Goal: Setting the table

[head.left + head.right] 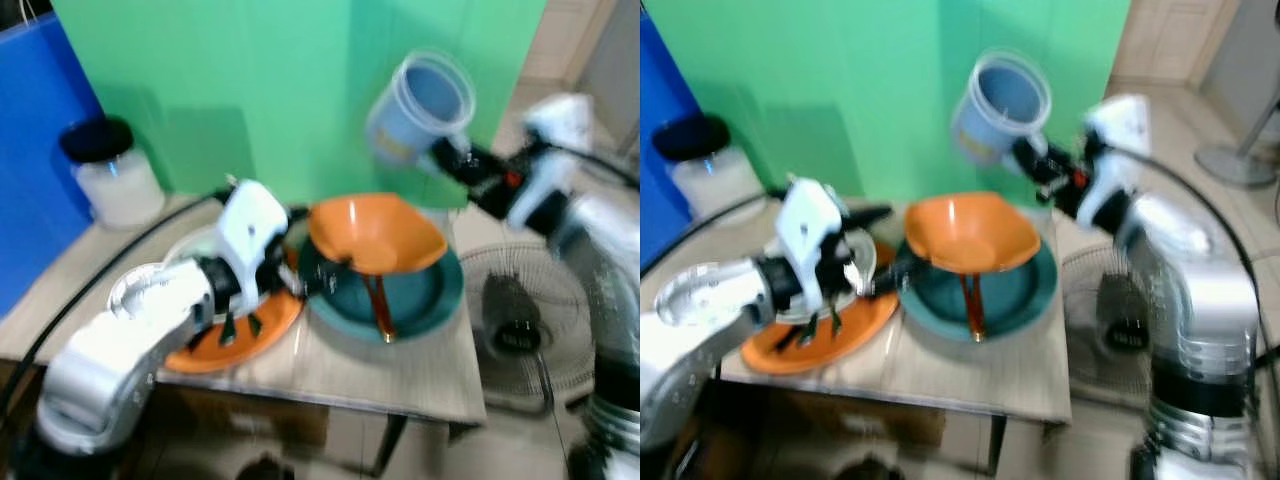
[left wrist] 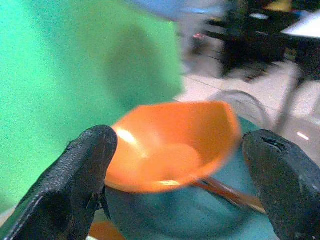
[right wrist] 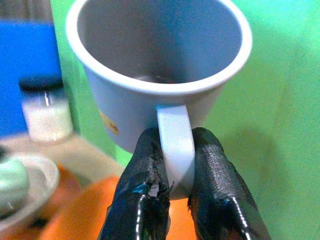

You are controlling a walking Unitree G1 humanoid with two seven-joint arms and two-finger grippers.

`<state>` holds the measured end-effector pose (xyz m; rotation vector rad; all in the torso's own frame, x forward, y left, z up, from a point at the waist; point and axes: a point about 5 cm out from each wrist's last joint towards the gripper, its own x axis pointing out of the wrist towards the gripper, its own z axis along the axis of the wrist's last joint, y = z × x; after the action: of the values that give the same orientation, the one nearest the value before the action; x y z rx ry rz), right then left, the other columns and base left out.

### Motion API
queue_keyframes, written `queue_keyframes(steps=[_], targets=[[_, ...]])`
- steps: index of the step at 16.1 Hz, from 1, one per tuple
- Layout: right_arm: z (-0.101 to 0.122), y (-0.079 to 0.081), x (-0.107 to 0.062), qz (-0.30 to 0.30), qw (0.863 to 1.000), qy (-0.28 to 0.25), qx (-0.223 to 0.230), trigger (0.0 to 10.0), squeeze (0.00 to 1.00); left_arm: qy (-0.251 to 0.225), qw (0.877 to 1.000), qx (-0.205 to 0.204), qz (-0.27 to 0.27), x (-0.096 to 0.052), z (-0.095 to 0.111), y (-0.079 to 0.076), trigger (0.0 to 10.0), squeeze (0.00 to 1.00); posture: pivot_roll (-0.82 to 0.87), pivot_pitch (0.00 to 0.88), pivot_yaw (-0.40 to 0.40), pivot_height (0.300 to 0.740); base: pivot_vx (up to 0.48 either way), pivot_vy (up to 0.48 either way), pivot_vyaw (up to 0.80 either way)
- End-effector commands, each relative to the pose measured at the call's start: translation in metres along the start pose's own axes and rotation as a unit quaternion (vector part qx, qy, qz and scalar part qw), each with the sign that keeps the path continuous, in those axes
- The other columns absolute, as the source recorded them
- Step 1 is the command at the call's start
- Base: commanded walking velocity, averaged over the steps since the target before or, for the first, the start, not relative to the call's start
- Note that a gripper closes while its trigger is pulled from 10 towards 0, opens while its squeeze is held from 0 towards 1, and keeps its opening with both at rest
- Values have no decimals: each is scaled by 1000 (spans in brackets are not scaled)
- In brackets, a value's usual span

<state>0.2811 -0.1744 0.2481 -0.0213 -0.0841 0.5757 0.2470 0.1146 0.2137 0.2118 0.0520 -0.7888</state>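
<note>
Right claw pinches mug by its handle, aloft above orange bowl. Left claw spread near bowl. Step: carrying mug; next, lower it onto counter.

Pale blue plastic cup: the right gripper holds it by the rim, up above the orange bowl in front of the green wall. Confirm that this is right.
Not quite. The right gripper holds the pale blue plastic cup by its handle, not the rim; the right wrist view shows both fingers pinched on the handle. The rest stands: it is held above the orange bowl before the green wall.
</note>
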Motion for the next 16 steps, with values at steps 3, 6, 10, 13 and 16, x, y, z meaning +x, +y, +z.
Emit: queue_keyframes(steps=[3,6,10,13,16], targets=[[6,23,-25,-66,997,-24,23,0,0,-17,995,-9,99,-1,0,9,10000,0,52,0,69,740,0,0,0],[2,28,-33,-105,993,-29,44,0,0,-6,993,-2,121,-2,-6,5,10000,0,50,0,65,740,0,0,0],[-1,32,-35,-138,989,-19,48,0,0,-11,987,-12,159,-5,-6,10,10000,0,67,0,44,740,0,0,0],[-6,33,-34,-153,987,-3,45,10000,0,-9,985,-6,171,-7,-7,11,10000,0,70,0,41,740,0,0,0],[-14,36,-32,-180,984,11,13,10000,0,-12,979,-6,204,-6,-6,15,10000,0,67,0,45,740,0,0,0]])
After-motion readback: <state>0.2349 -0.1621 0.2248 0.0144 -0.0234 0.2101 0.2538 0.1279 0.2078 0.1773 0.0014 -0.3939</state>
